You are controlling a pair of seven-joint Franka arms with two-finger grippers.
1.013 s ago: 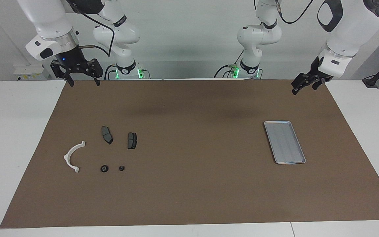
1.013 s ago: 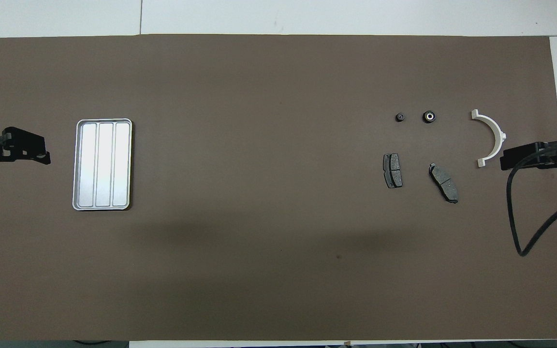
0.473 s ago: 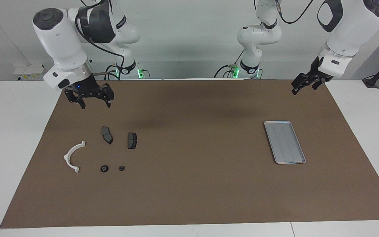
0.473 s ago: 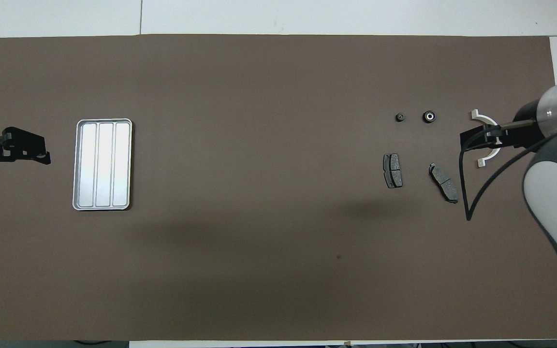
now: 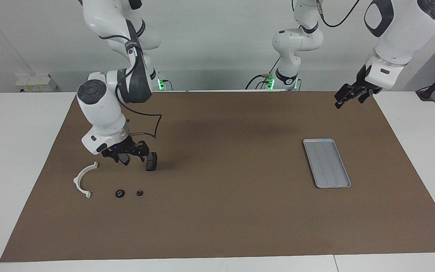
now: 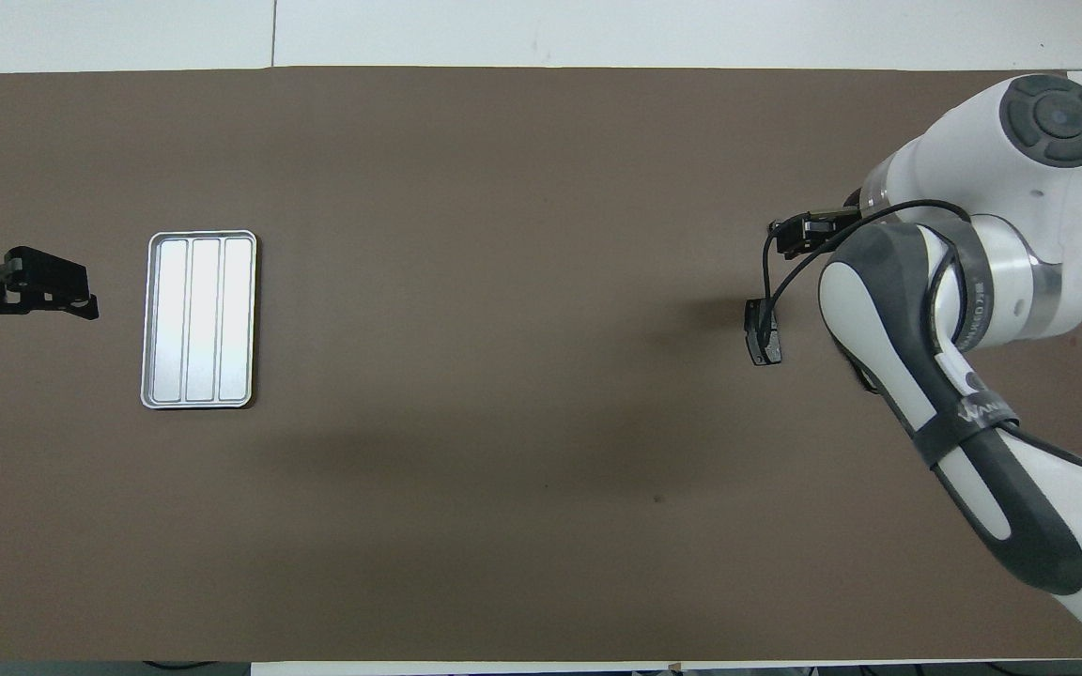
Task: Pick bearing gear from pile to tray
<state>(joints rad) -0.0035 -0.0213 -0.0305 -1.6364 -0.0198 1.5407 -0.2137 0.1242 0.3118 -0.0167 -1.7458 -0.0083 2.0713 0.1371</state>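
The pile lies toward the right arm's end of the mat. It holds a white curved arc (image 5: 83, 179), two dark brake pads (image 5: 151, 161) (image 6: 764, 331) and the bearing gear. The bearing gear is two small black round pieces (image 5: 119, 193) (image 5: 139, 193), farthest from the robots. My right gripper (image 5: 130, 158) (image 6: 796, 237) hangs open above the round pieces, holding nothing, and covers most of one pad. In the overhead view its arm hides the round pieces and the arc. The silver tray (image 5: 327, 163) (image 6: 200, 319) lies toward the left arm's end. My left gripper (image 5: 347, 96) (image 6: 81, 291) waits open over the mat's edge by the tray.
A brown mat (image 5: 225, 211) covers the white table (image 5: 13, 158). The right arm's black cable (image 5: 153, 128) loops just above the mat, on the robots' side of the pile.
The right arm has swung from the mat's edge by the robots and come down above the round pieces, still open. The left arm and all parts have stayed put.
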